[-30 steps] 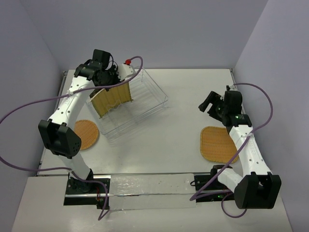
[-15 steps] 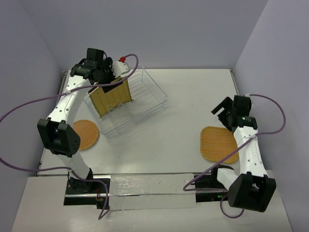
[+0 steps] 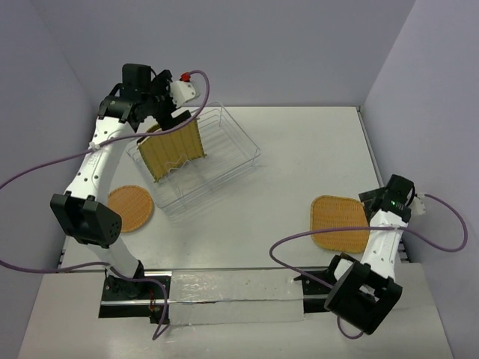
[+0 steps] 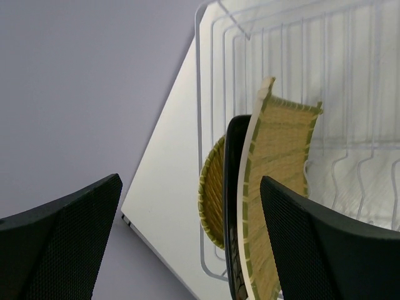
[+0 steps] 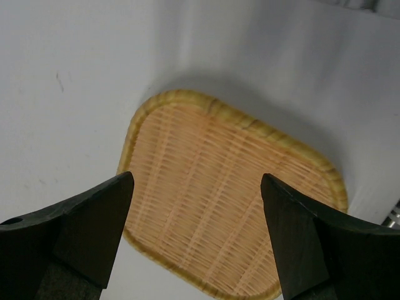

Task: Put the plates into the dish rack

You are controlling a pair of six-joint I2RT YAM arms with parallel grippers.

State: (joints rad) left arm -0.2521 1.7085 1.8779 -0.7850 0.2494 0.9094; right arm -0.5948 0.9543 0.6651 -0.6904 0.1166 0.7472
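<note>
Top external view, from above the arms: a white table stood between pale lilac walls. At its left edge a round woven plate lay flat, orange, with a fine basket weave. Further in was the dish rack, a rectangular basket of thin silver-white wire set askew to the table's edges. On the right a rounded-square woven plate lay flat, orange with a paler rim, its strands running in straight rows.

The rack held three plates on edge at its left end, packed close side by side. From the left wrist view they were, left to right, a second round woven plate, a black plate seen only as a glossy dark rim, and a square bamboo plate of yellow slats with greenish bands. The bamboo one leaned a little and hid most of the other two from above. The rest of the rack's slots to the right carried nothing I could see.

The left pincer hung over the rack's far left corner, its black textured fingers spread wide apart. It gripped nothing and stood clear of the plates below. The right pincer was poised over the rounded-square plate near the table's right edge, fingers also well apart with the plate framed between them. It held nothing, and the tips were clear above the weave.
</note>
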